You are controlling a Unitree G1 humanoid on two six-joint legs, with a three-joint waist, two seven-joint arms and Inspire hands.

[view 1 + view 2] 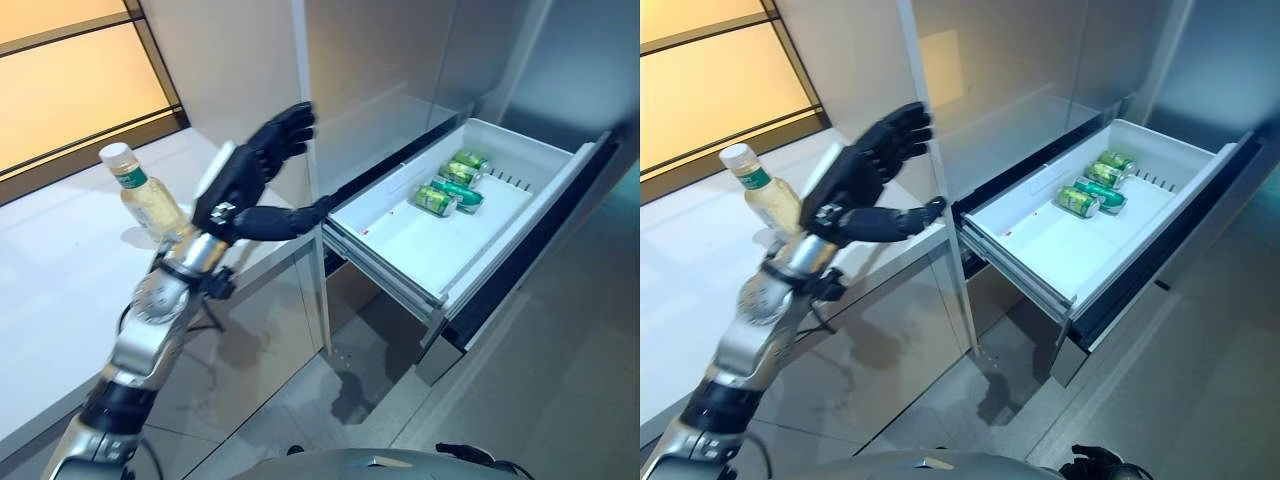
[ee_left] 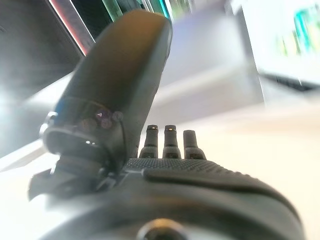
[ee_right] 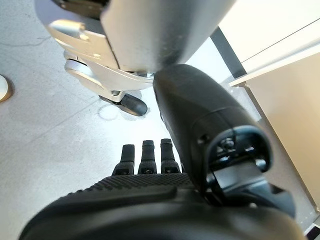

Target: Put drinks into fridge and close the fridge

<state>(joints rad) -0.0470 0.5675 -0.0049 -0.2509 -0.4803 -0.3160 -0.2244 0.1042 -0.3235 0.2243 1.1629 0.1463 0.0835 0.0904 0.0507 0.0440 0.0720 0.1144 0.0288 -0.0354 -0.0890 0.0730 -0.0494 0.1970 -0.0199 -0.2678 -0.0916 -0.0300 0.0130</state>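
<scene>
Bottle: clear plastic, pale yellow drink, white cap, green band at neck. Stands upright on the white glossy tabletop, just behind the left arm's wrist, not held.

Fridge drawer: pulled out, white smooth plastic tub w/ dark front panel. Four green cans lie on their sides in a cluster toward its far end; rest of the tub floor bare. Fridge body above is brushed grey metal, flat panels.

Left hand: raised over the tabletop edge near the fridge's corner, fingers spread and straightish, thumb stuck out toward the drawer; holds nothing, touches nothing visible.

Right hand: seen in its wrist view and at the bottom edge of both eye views, over grey speckled floor, fingers extended, empty.
</scene>
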